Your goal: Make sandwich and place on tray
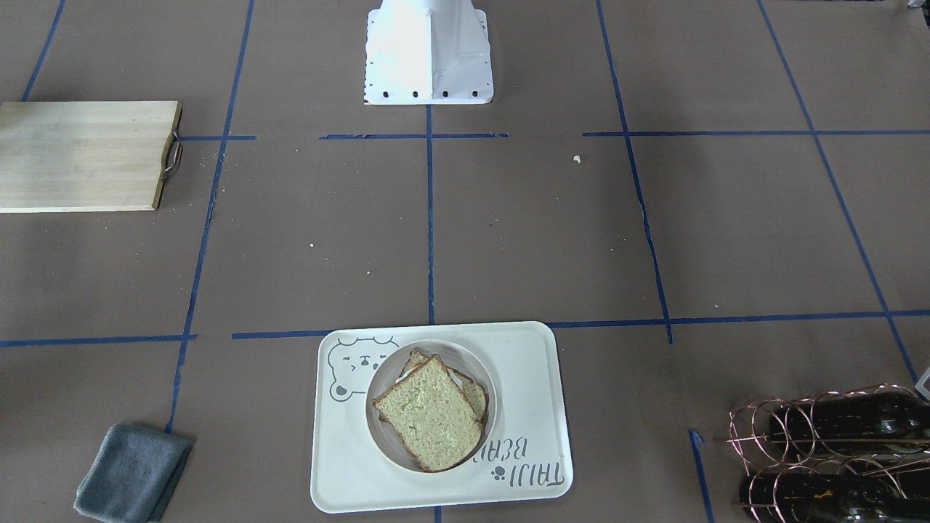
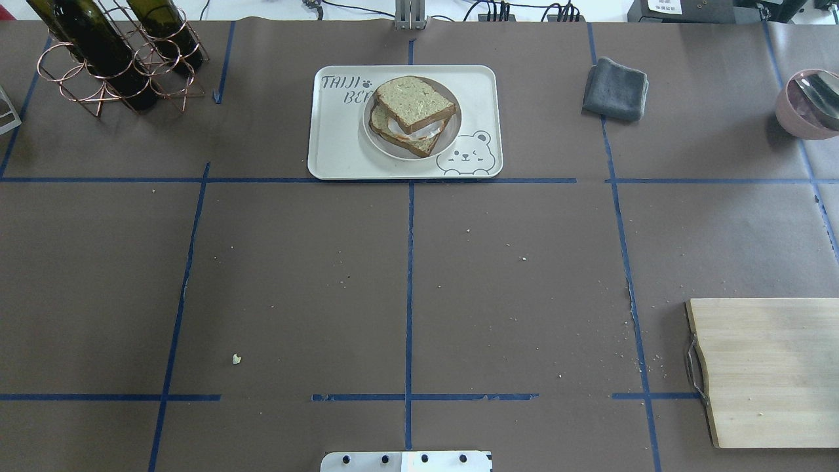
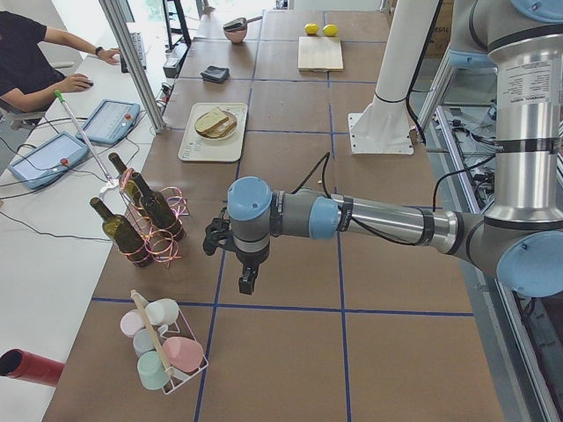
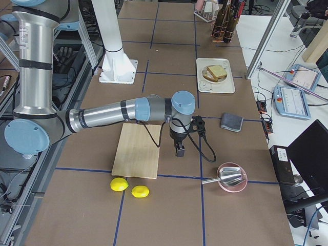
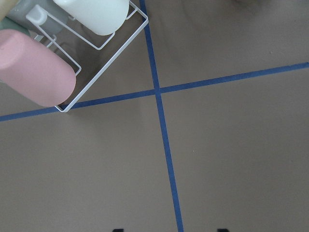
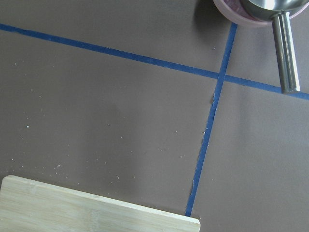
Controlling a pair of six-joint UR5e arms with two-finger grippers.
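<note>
Two bread slices [image 1: 429, 415] overlap; only overhead shows white egg [image 2: 420, 134] between them.

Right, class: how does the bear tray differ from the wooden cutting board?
The tray is cream-white with a bear drawing; the cutting board is pale wood. The tray has a raised rim and rounded corners; the cutting board is a flat slab with a metal handle. The tray carries the plate and sandwich; the cutting board does not. Both are rectangular.
</note>
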